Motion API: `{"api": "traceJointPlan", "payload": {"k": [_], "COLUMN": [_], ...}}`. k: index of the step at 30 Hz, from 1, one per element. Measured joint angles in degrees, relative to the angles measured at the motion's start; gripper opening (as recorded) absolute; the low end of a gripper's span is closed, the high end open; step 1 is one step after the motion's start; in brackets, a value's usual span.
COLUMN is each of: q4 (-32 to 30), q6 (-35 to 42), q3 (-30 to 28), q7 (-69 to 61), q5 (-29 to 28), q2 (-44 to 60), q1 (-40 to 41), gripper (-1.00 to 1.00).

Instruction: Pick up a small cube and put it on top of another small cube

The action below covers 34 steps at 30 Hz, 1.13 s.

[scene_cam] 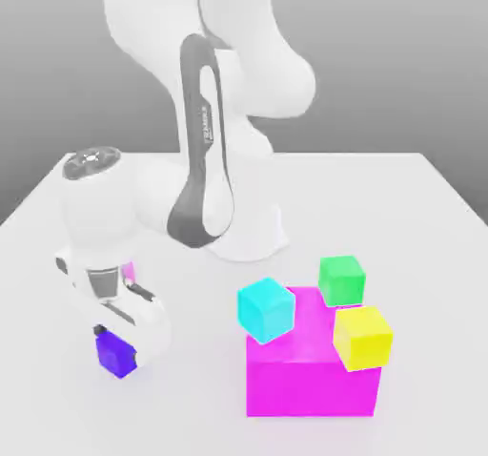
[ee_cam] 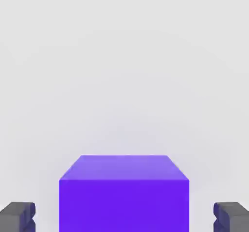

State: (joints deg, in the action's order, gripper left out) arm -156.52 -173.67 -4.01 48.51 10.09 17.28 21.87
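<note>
Purple cube [ee_cam: 123, 193] between open jaws

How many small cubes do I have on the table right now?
4: purple cube between the gripper fingers at the exterior view's left; cyan cube, green cube and yellow cube clustered around the big magenta block. Others may hide behind it.

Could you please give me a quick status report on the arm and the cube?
Gripper open, jaws either side of purple cube, not touching. Cube on table. Cyan cube, green cube, yellow cube sit apart at magenta block.
</note>
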Motion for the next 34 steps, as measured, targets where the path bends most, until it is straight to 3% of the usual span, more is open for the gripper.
{"api": "traceJointPlan", "payload": {"k": [5, 11, 13, 18, 26, 30, 31, 34], "q4": [0.0, -2.2, -2.0, 3.0, 11.6, 10.6, 10.0, 10.0], "q6": [0.0, 8.8, 11.5, 21.9, 38.5, 33.1, 30.8, 30.8], "q3": [0.2, -4.0, -4.0, 1.9, 12.7, 15.2, 15.3, 15.3], "q7": [0.2, 5.2, 3.6, -3.8, -11.1, -9.5, -9.1, -9.1], "q5": [-0.2, -6.9, -6.3, -4.0, -5.3, -8.1, -8.6, -8.6], "q2": [0.0, -11.1, -13.1, -18.0, -26.7, -22.7, -21.0, -21.0], "q1": [0.2, -2.4, -2.0, -12.0, -27.9, -29.4, -29.5, -29.5], "gripper": [-1.0, -1.0, -1.0, -1.0, -1.0, -1.0, 1.0, 1.0]}}
